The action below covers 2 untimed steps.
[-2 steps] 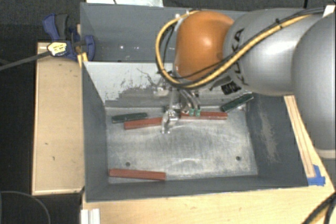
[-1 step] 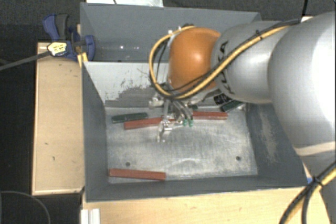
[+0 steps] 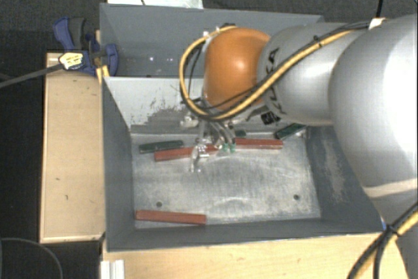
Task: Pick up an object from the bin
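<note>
Over the grey metal bin floor [image 3: 248, 186], your gripper [image 3: 209, 153], clenched or released you couldn't tell, hung by 1 red-brown flat stick [image 3: 171, 153]: likely light, stiff, best pinched mid-length.

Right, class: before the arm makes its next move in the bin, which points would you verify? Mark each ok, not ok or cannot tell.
1. The gripper is down inside the bin, towards its back: ok.
2. There is a thing at the gripper: a red-brown stick runs up to it from the left: ok.
3. That stick is actually held: cannot tell.
4. The pick is free of neighbours: a dark green stick lies close beside it and a red stick lies just to the right: not ok.
5. The lone stick at the front is well apart from the gripper: ok.
</note>
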Tool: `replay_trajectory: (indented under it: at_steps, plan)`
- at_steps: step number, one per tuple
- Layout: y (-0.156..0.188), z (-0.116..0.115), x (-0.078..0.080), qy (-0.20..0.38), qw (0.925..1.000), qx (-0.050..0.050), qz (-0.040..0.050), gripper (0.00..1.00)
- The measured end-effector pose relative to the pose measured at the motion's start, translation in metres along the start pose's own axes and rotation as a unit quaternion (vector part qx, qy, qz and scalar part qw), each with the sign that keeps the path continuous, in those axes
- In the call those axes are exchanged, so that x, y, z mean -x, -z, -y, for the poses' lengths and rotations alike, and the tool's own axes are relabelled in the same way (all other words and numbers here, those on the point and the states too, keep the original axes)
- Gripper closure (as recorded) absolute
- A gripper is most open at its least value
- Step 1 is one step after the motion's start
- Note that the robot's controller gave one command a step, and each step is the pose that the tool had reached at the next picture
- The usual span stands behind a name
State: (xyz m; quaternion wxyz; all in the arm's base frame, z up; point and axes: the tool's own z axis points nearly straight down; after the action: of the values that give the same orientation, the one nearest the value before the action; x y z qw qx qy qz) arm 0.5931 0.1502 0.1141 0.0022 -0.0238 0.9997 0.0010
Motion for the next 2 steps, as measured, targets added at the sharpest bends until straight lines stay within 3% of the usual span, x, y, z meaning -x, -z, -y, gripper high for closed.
replay_trajectory:
  at_steps: [1,2]
  plan:
    - [-0.043,-0.021,-0.012,0.024,0.9997,0.0,0.0009,0.0]
    - [-0.041,-0.027,0.0,-0.006,1.0,0.001,0.0015,1.0]
